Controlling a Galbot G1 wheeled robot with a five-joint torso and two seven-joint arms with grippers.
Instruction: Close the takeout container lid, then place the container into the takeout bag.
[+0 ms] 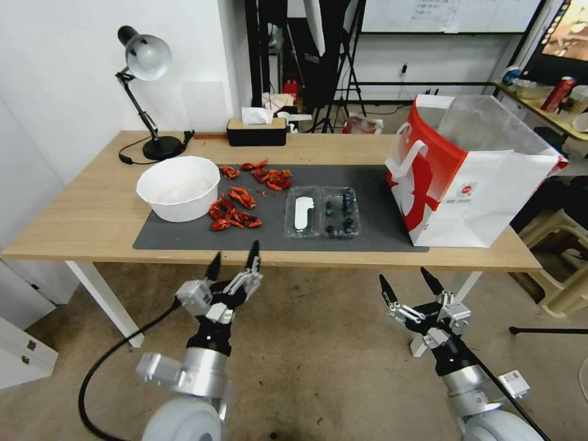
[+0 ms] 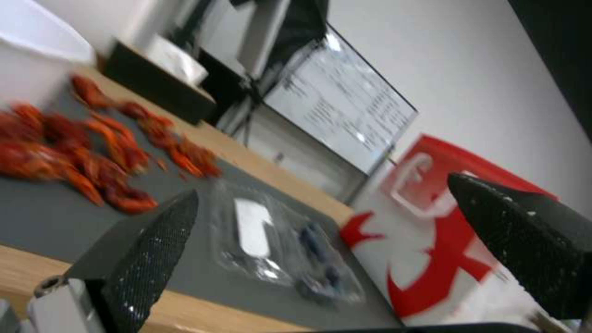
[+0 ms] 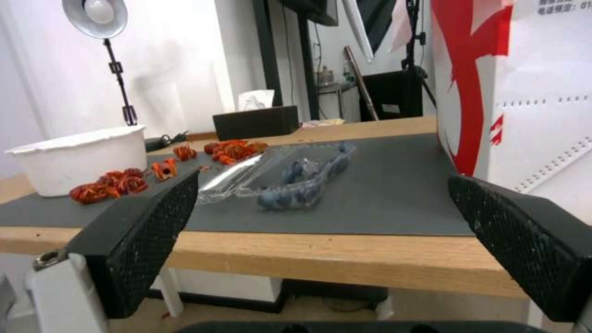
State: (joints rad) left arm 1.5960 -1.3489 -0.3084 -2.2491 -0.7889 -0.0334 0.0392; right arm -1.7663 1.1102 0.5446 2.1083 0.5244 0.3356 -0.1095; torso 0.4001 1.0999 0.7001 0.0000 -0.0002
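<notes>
The clear takeout container lies open on the dark mat, blueberries in its right half; I see it too in the left wrist view and the right wrist view. Its lid with the white label lies flat to the left, also visible as the lid. The white and red takeout bag stands open at the mat's right end. My left gripper hovers open just before the table's front edge. My right gripper is open, lower and further right, in front of the table.
A white bowl sits on the mat's left, with red crayfish shells scattered beside it. A desk lamp and a black tissue box stand at the back. A table leg is near my left arm.
</notes>
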